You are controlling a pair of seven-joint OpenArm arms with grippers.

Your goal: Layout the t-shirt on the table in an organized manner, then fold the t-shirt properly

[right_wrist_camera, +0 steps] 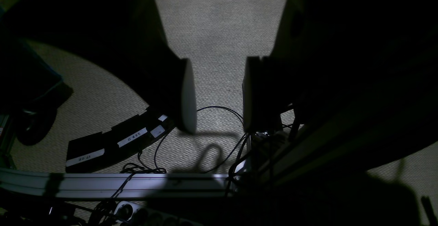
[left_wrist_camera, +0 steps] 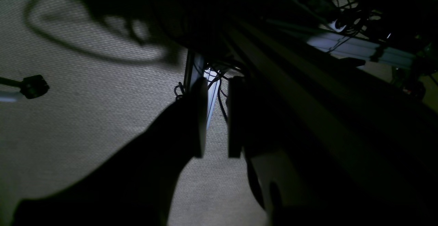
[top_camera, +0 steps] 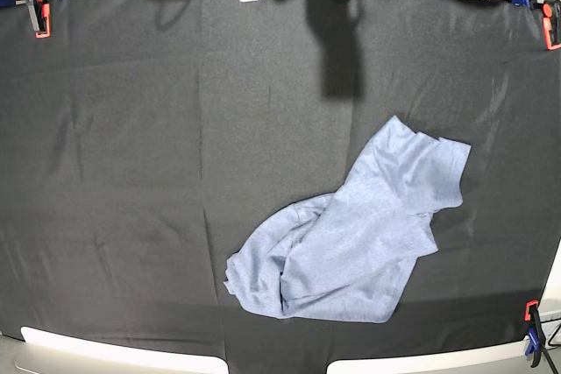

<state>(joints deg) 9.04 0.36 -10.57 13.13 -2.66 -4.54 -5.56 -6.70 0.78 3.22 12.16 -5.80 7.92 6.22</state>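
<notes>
Looking at the base view, you see the t-shirt [top_camera: 351, 247] lying crumpled on the table [top_camera: 131, 172], in the right and lower part of the black cloth, near the front edge. It is not spread out: the body is folded over itself, one part reaches up toward the right, and the lowest part bunches to the left. Red and blue clamps [top_camera: 37, 8] hold the cloth at the corners. Hardly any of the arms appears over the table in this view; you see only the pale tip of a gripper finger and a dark shadow at the top middle. In the left wrist view, the left gripper [left_wrist_camera: 217, 116] is very dark, and its two fingers stand with a narrow gap between them, holding nothing. Behind them you see light carpet [left_wrist_camera: 85, 116], cables and a metal rail [left_wrist_camera: 342, 44]. In the right wrist view, the right gripper [right_wrist_camera: 219, 96] has its fingers clearly wider apart, also with nothing between them. Below it you see carpet, black cables [right_wrist_camera: 212, 116], a rail and a dark curved part with white labels [right_wrist_camera: 113, 144]. Neither wrist view shows the t-shirt.
</notes>
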